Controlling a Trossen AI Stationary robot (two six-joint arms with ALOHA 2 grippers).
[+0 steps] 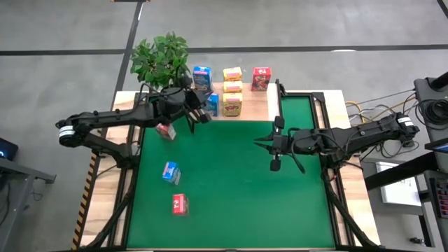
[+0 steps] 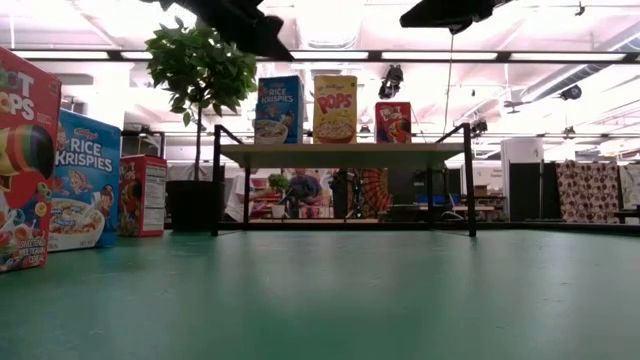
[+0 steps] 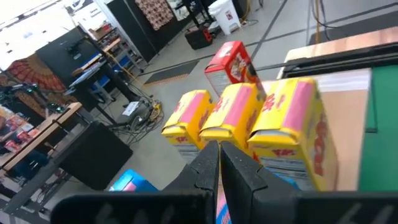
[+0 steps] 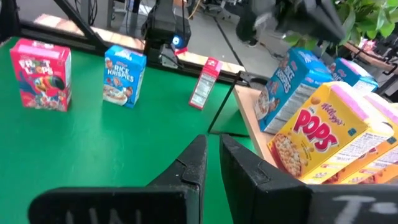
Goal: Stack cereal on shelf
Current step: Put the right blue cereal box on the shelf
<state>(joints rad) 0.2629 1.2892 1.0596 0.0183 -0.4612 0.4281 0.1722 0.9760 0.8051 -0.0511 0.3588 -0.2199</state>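
- The left gripper [image 1: 201, 115] hangs at the shelf's [image 1: 252, 105] front edge beside a blue cereal box [image 1: 212, 104], jaws closed and empty; any swing could topple the nearby yellow Pops boxes [image 1: 232, 105].
- A red box [image 1: 166, 131] stands under the left arm, where a low pass could clip it.
- A Rice Krispies box [image 1: 171, 172] and a Froot Loops box [image 1: 180, 204] wait on the green mat [image 1: 238, 203].
- The right gripper [image 1: 276, 162] hovers mid-mat, jaws nearly closed, empty; both arms reaching shelfward could collide.

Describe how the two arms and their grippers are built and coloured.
Both arms are dark, slim and jointed, each with a pale band near its outer end. The left gripper and right gripper each have two black, angular, wedge-shaped fingers. Cables trail beside the right arm's base.
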